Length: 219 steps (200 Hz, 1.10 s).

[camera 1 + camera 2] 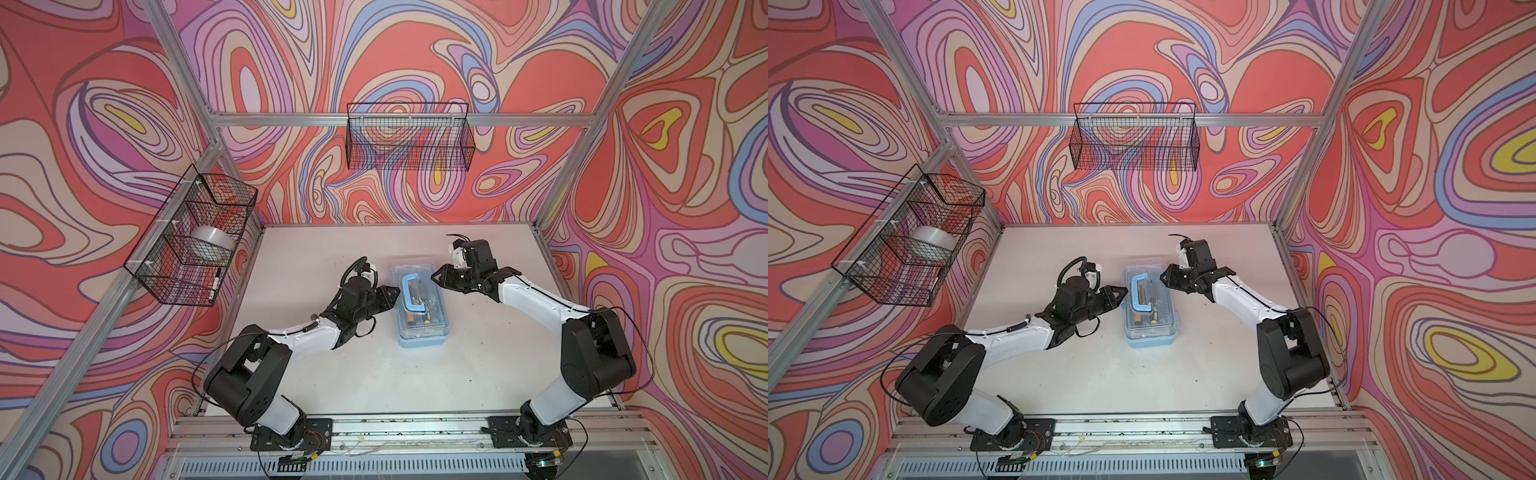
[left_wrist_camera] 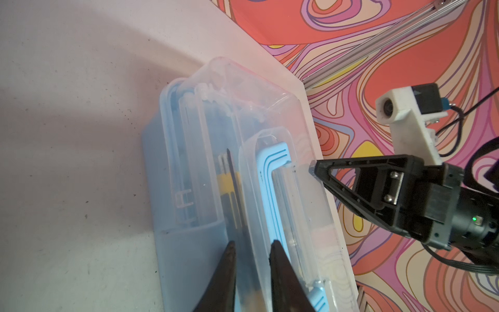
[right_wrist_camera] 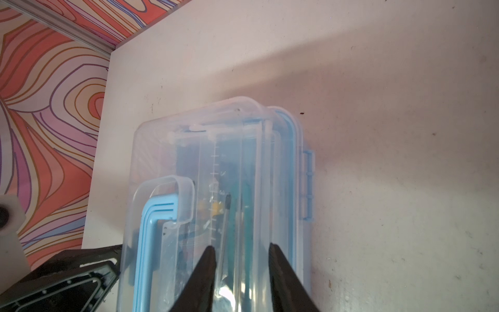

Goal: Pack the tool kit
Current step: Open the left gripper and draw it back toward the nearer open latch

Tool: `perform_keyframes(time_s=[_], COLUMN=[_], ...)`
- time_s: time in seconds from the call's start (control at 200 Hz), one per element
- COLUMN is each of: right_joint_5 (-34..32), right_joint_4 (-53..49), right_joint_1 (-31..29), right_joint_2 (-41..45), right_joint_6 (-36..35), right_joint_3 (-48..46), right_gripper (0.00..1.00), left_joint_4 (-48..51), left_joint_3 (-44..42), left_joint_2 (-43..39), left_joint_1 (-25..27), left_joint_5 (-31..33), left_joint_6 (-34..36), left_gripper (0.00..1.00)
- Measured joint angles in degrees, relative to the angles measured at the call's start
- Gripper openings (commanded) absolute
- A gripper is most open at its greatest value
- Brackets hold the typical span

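Sitting mid-desk, the tool kit (image 1: 420,320) has its clear lid (image 3: 237,129) down over the blue base and its handle (image 1: 409,293) lying flat. Tools show through the lid, and none lies loose on the desk (image 1: 353,374), so packing looks nearly done. What remains seems to be seating and fastening the lid: I cannot tell whether the blue latch (image 3: 307,183) is fastened. The left claw (image 1: 395,291) is at the box's left edge and the right claw (image 1: 435,276) at its far right edge, both narrowly parted, nothing visibly pinched.
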State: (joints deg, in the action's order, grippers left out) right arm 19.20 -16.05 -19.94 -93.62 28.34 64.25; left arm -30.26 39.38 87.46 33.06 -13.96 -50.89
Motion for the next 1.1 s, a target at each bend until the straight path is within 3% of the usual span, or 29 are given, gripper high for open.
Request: perform_keyframes(time_s=[0.511, 0.561, 0.671, 0.741, 0.961, 1.097], right_joint_5=[0.0, 0.0, -0.1, -0.1, -0.3, -0.7], right_joint_4=[0.0, 0.0, 0.0, 0.0, -0.2, -1.1], right_joint_1=[0.0, 0.0, 0.0, 0.0, -0.2, -0.3], right_joint_2=[0.0, 0.0, 0.0, 0.0, 0.0, -0.1], right_joint_6=[-0.2, -0.2, -0.2, -0.3, -0.9, -1.3], right_joint_3=[0.0, 0.0, 0.0, 0.0, 0.1, 0.6], right_gripper=[0.31, 0.32, 0.35, 0.37, 0.38, 0.38], left_joint_4=[-10.5, -11.0, -10.8, -8.9, 11.1, 17.9], left_joint_3=[-2.6, -2.8, -3.7, -5.6, -8.1, -8.1], left_joint_2=[3.2, 3.2, 2.8, 0.7, -13.5, -16.4], left_joint_1=[-0.5, -0.4, -0.5, -0.4, 0.8, 3.2], left_joint_5=[0.0, 0.0, 0.3, 1.4, 15.3, 23.2], left_joint_6=[-1.8, -1.8, -1.4, -0.6, 7.0, 11.4], left_gripper=[0.23, 0.27, 0.53, 0.63, 0.88, 0.91])
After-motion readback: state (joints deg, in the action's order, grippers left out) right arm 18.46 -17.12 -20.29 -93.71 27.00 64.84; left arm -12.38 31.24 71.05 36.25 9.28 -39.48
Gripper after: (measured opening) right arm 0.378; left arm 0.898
